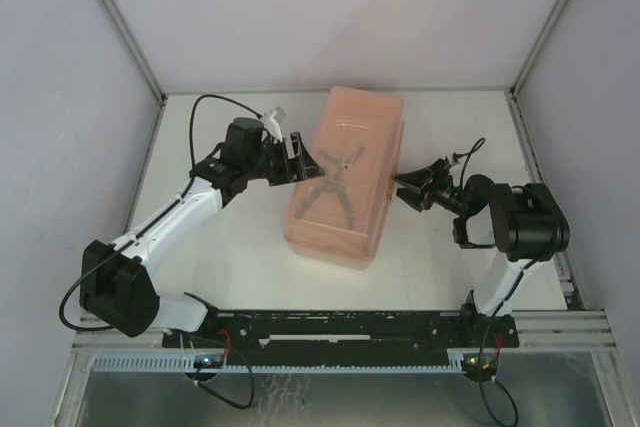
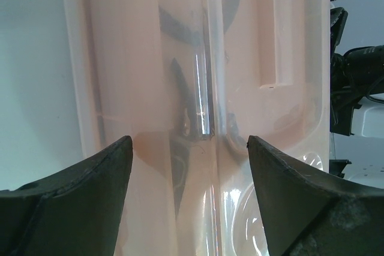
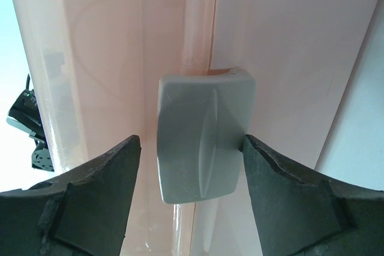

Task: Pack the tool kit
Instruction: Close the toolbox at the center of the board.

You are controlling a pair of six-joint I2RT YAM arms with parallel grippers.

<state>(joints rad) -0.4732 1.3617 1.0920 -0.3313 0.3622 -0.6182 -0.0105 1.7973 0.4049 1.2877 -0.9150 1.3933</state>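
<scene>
Left gripper [image 1: 290, 157] is up against the left side of the pink toolbox [image 1: 345, 182], its 2 fingers [image 2: 78, 202] spread wide, nothing between them, the box wall just ahead; whether they touch it I cannot tell. The toolbox sits with its lid closed in the middle of the white table [image 1: 440, 257], between both arms, and dark tool shapes [image 1: 330, 187] show through its cloudy plastic. Over on the right, the right gripper [image 1: 405, 190] is at the box's right side, fingers apart around a grey latch [image 3: 204, 136]: 1 finger touches the latch edge, the other stands just clear, so no clamp
</scene>
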